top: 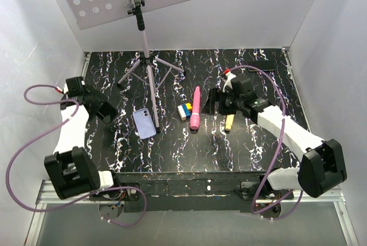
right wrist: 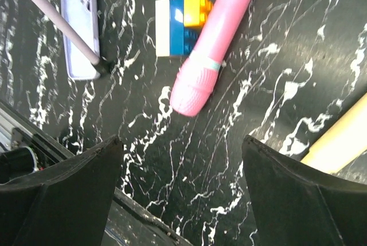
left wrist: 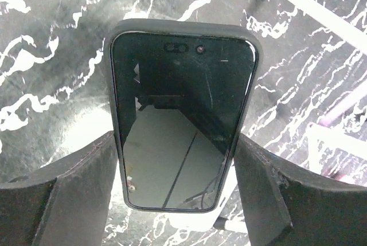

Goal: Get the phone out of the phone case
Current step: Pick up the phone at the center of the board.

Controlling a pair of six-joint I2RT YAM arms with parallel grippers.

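Observation:
The phone [left wrist: 180, 120], black glossy screen up, sits between the fingers of my left gripper [left wrist: 175, 140]. Both fingers press its long edges and hold it above the marbled table. In the top view the left gripper [top: 106, 110] is at the left, and the phone does not stand out against it. The lavender phone case [top: 145, 123] lies flat on the table just right of that gripper. It also shows in the right wrist view [right wrist: 80, 28]. A pale rounded shape [left wrist: 229, 197] shows under the phone's near end. My right gripper [top: 213, 102] is open and empty above the table [right wrist: 180, 143].
A tripod [top: 148, 57] stands at the back, one leg ending by the case. A pink cylinder [top: 195, 107], stacked toy blocks [top: 184, 110] and a yellow stick [top: 229, 122] lie mid-table near the right gripper. White walls enclose the table.

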